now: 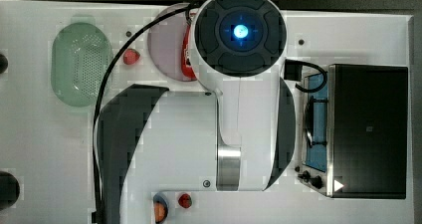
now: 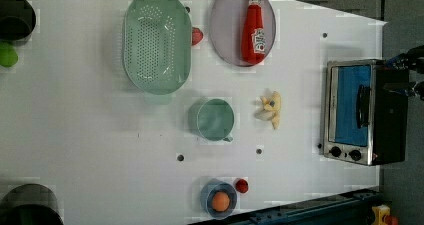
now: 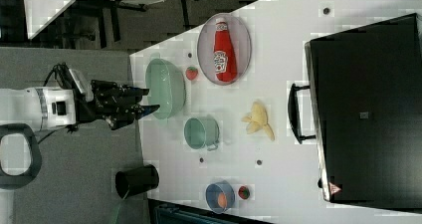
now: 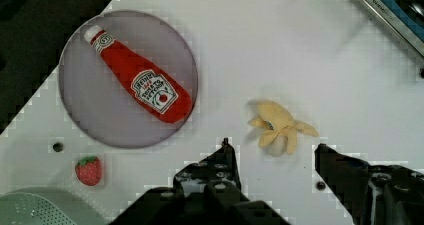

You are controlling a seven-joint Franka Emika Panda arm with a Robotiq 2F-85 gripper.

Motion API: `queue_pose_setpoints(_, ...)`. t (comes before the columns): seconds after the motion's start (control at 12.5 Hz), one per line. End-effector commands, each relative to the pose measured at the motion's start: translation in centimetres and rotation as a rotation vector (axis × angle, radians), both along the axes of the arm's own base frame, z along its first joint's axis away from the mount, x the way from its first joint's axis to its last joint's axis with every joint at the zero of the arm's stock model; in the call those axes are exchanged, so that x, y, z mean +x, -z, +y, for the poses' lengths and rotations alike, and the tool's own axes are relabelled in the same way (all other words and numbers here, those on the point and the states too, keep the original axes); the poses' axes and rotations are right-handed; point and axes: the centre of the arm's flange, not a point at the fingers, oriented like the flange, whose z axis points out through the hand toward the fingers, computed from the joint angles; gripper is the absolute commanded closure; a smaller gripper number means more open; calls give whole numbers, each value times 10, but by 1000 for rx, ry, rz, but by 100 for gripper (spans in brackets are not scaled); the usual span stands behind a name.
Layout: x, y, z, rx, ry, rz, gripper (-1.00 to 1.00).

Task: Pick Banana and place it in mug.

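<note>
A white worktop carries everything. The hand hangs above it, fingers spread and grasping nothing. A toaster oven stands at the left view's right. The colander is near the mug. The banana lies peeled between mug and oven.

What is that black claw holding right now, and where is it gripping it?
Nothing. The gripper is open and empty, its fingers apart above the white table; the pale-yellow peeled banana lies untouched below.
</note>
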Motion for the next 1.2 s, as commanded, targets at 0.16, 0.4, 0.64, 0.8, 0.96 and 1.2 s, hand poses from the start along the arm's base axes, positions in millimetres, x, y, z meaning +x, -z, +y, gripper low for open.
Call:
queue_pose_setpoints(0.16,-142,-59,-28,35,-57,88,-93)
queue_pose_setpoints(0.4,-125,-15,-28,35,-58,118,-100)
queue_pose_setpoints(0.64,-99,50,-27,30,-68,101,-100)
queue_pose_setpoints(0.8,-87,102,-25,28,-139,104,-100)
queue_pose_setpoints(0.96,-75,146,-26,25,-249,87,-100)
queue_pose_setpoints(1.2,-65,211,-27,18,-433,67,-100)
